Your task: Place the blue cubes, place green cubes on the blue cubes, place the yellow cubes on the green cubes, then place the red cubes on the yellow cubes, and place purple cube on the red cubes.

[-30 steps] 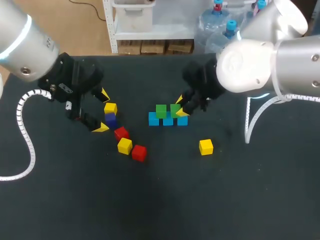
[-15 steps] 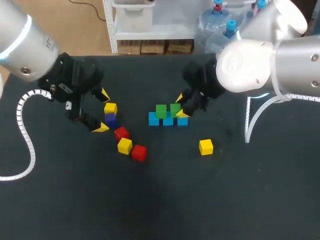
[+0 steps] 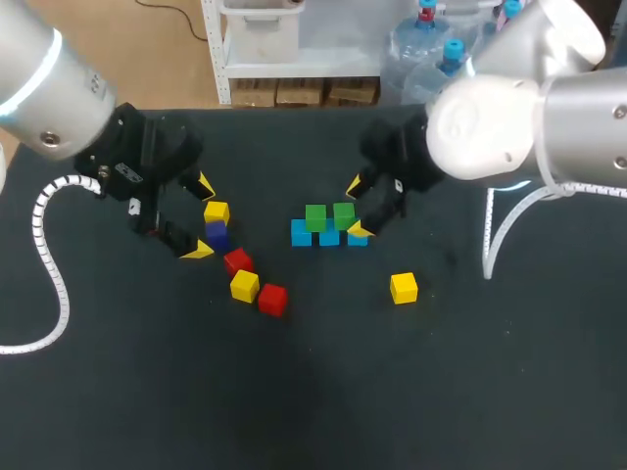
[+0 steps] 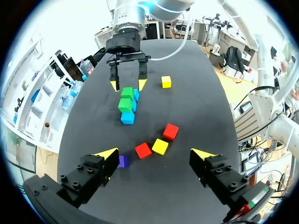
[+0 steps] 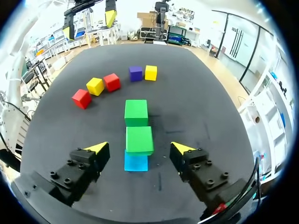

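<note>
Two green cubes (image 3: 315,216) sit on a row of blue cubes (image 3: 302,233) mid-bench (image 3: 441,392), the row's right end partly hidden behind the right gripper (image 3: 357,209), whose jaws are spread. The left gripper (image 3: 200,216), jaws also spread, flanks a yellow cube (image 3: 217,211) and a touching purple cube (image 3: 217,235).

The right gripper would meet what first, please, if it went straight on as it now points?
Probably the nearer green cube on the blue cubes, just ahead of the right gripper; depth is unclear.

Left end effector (image 3: 202,217), right end effector (image 3: 357,208), spread
</note>
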